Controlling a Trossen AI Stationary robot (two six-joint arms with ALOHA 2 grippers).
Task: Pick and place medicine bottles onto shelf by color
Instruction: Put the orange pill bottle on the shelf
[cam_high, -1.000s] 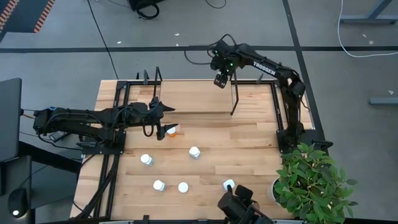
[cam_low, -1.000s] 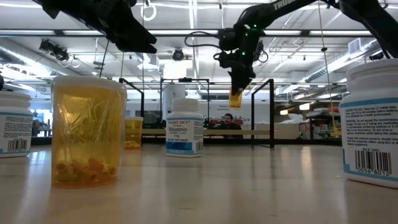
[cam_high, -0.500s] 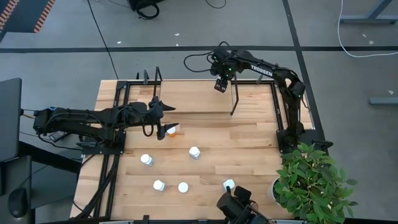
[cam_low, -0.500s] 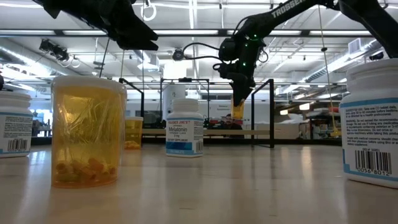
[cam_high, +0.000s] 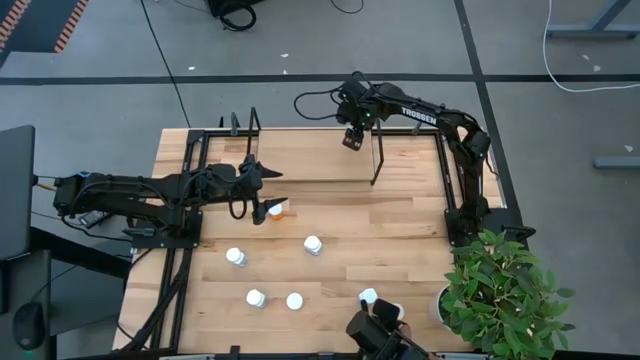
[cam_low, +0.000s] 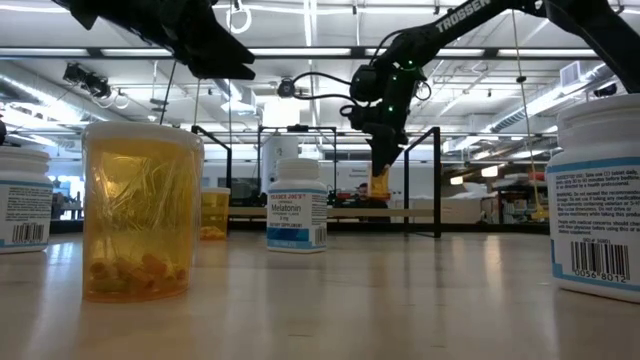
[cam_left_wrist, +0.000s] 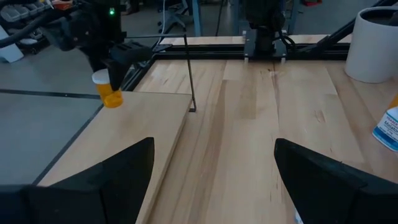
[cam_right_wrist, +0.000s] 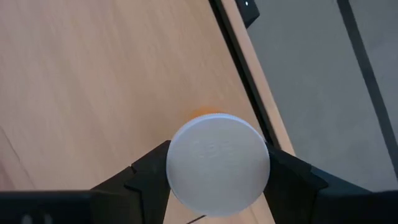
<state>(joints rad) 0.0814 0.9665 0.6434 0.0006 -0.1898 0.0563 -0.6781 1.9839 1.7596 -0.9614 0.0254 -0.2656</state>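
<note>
My right gripper (cam_high: 348, 138) is shut on an orange medicine bottle (cam_low: 380, 186) with a white cap. It holds the bottle low over the right part of the shelf (cam_high: 310, 158), a light board between black wire uprights (cam_high: 377, 155). Whether the bottle's bottom touches the board, I cannot tell. My left gripper (cam_high: 264, 177) hangs open, with nothing between its fingers, above the table's left middle. Another orange bottle (cam_high: 277, 210) sits on the table just near of it. Several white-capped bottles (cam_high: 313, 245) stand nearer the front edge. My right gripper pinches the bottle at its white cap (cam_right_wrist: 180, 171) between its two fingers (cam_right_wrist: 146, 177), one on each side. The fingers come from above, slanting steeply down. The orange body (cam_left_wrist: 112, 98) hangs below the cap, close to upright.
In the low view a big orange bottle (cam_low: 137, 215), a Melatonin bottle (cam_low: 297, 215) and white bottles (cam_low: 600, 200) stand close to the camera. A potted plant (cam_high: 500, 290) sits at the table's near right corner. Black frame rails (cam_high: 455, 190) run along both sides.
My right gripper has come down toward the shelf board with the orange bottle, which has stayed upright in the hold. My left arm has kept still.
</note>
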